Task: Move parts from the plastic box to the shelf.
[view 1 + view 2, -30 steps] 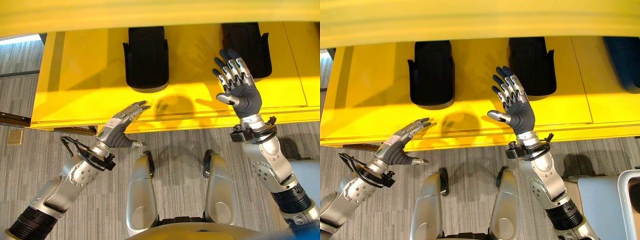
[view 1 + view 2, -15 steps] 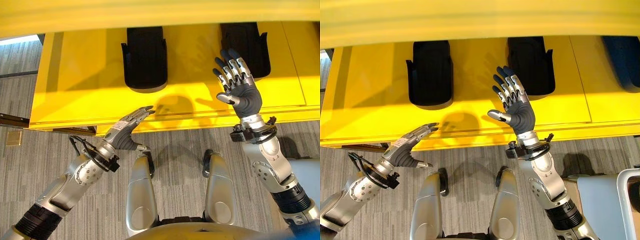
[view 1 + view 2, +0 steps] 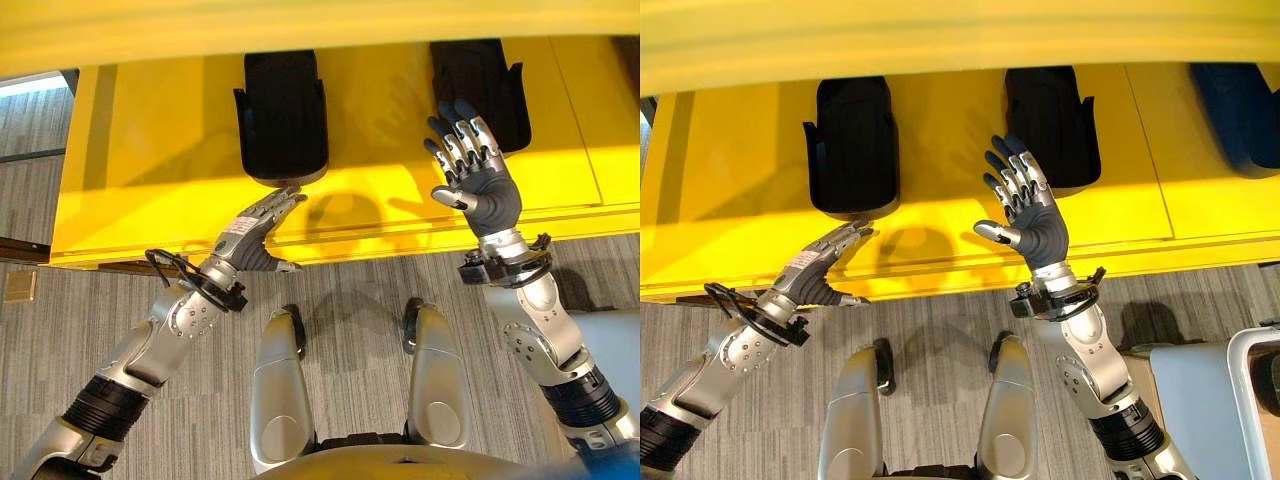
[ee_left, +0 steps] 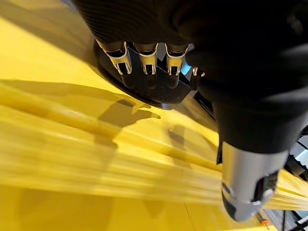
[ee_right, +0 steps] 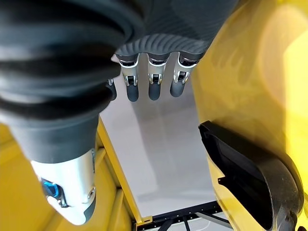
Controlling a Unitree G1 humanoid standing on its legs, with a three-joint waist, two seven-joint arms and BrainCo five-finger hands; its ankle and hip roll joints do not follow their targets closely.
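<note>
Two black moulded parts lie on the yellow shelf [image 3: 160,140]: one toward the left [image 3: 280,115], one toward the right [image 3: 478,90]. My left hand [image 3: 248,238] is open with straight fingers, reaching over the shelf's front edge just below the left part, which shows past its fingers [image 4: 144,84] in the left wrist view. My right hand [image 3: 488,195] is raised and open, palm showing, in front of the right part [image 5: 250,178]. Both hands hold nothing.
A yellow upper board [image 3: 300,25] overhangs the shelf's back. A dark blue thing [image 3: 1240,110] lies on the shelf at the far right. A pale box with a white rim [image 3: 1200,400] stands on the grey carpet at the lower right.
My left hand has moved forward from beside the shelf's front edge toward the left black part. The right hand has held still.
</note>
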